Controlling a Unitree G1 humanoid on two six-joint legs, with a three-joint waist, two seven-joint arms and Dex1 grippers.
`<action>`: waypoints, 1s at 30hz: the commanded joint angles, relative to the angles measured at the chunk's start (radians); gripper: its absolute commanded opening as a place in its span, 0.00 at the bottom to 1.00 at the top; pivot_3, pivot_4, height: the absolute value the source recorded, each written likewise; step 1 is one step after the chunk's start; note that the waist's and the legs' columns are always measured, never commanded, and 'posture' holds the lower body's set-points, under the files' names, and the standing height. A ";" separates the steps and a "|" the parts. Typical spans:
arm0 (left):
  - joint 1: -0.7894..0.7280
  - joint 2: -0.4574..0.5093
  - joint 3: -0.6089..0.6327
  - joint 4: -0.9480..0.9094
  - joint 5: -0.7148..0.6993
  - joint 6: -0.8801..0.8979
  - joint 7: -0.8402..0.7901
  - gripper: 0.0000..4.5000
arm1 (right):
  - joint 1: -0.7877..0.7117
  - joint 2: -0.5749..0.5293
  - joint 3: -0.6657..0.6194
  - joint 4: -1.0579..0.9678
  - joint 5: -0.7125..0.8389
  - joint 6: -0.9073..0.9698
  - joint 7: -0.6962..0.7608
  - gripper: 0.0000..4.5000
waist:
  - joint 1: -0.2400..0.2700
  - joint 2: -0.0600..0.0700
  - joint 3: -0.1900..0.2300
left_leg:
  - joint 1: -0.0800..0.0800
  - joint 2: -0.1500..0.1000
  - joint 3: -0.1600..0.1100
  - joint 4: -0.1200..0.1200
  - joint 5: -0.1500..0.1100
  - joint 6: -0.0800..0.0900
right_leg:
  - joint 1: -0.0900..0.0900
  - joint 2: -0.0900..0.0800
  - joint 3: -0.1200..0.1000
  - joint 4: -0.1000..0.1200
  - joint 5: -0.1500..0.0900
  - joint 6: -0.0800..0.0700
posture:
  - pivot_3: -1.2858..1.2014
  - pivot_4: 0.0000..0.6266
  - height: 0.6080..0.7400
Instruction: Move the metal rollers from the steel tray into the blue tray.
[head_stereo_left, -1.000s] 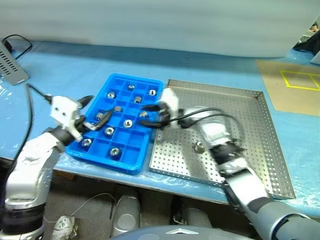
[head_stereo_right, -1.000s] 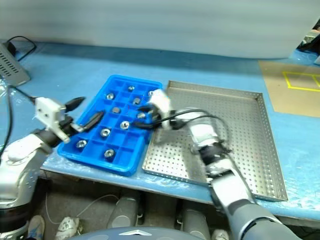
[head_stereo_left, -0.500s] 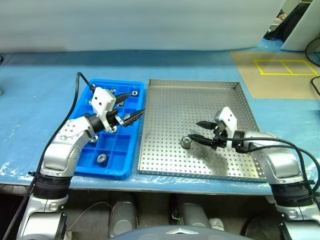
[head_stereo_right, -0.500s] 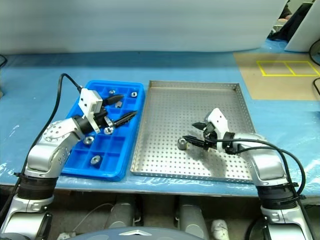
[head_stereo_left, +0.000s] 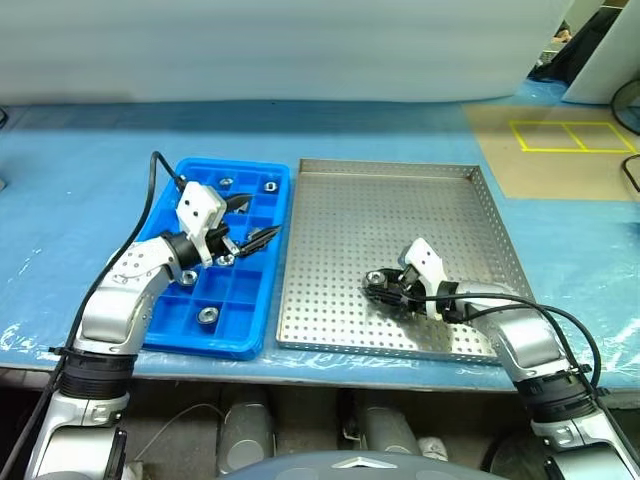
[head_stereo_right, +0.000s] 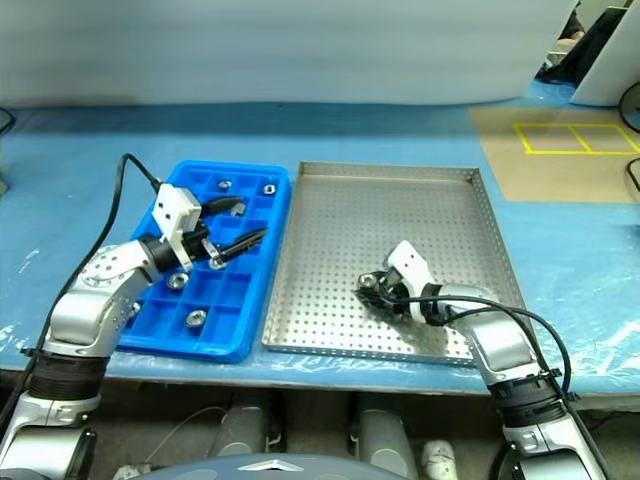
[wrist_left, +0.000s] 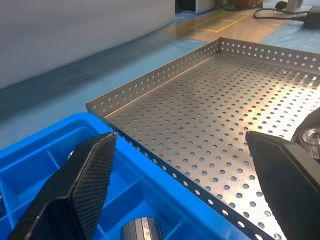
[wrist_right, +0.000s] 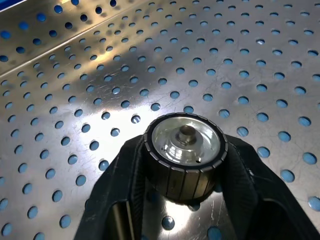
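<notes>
Your right gripper (head_stereo_left: 385, 289) has come down onto the last metal roller (wrist_right: 184, 155) on the steel tray (head_stereo_left: 440, 200) and its fingers (wrist_right: 125, 175) have closed in around it. Half a second ago they stood apart beside the roller; now the right wrist view shows one black finger pressed to each flank of the ribbed cylinder, which still sits upright on the perforated floor. Take this as a grasp just made, not yet lifted.

The roller lies at about 6 o'clock of the tray's centre, well back from the front rim.

Your left gripper (head_stereo_left: 245, 222) hangs spread wide and empty over the blue tray (head_stereo_left: 255, 320), which lies at 9 o'clock of the steel tray and already carries several rollers (head_stereo_left: 208, 315) in its compartments.

Next, you will likely need to lift straight up, then carry toward 9 o'clock to a free compartment.
</notes>
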 joint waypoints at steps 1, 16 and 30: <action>0.026 0.047 0.103 -0.013 -0.003 -0.028 0.018 0.97 | -0.165 0.135 -0.028 0.036 0.075 -0.031 -0.027 0.36 | -0.006 0.001 0.000 | 0.000 0.000 0.000 0.000 0.000 -0.001 | -0.001 0.000 0.000 0.001 0.000 0.000 | 0.52 0.24 1.00; 0.328 0.127 0.408 -0.245 -0.049 0.046 0.108 0.97 | -0.579 0.470 0.316 0.548 -0.111 -0.382 0.260 0.36 | 0.073 -0.003 0.000 | -0.014 -0.002 -0.001 0.000 -0.002 0.001 | -0.008 -0.003 -0.002 0.002 0.001 -0.010 | 0.62 0.24 1.00; 0.309 0.110 0.351 -0.226 -0.056 0.040 0.120 0.97 | -0.610 0.399 0.306 0.624 -0.172 -0.457 0.347 0.36 | 0.096 -0.002 0.001 | -0.004 0.001 -0.001 -0.001 0.001 -0.004 | -0.003 -0.002 -0.002 0.007 0.001 -0.009 | 0.61 0.24 1.00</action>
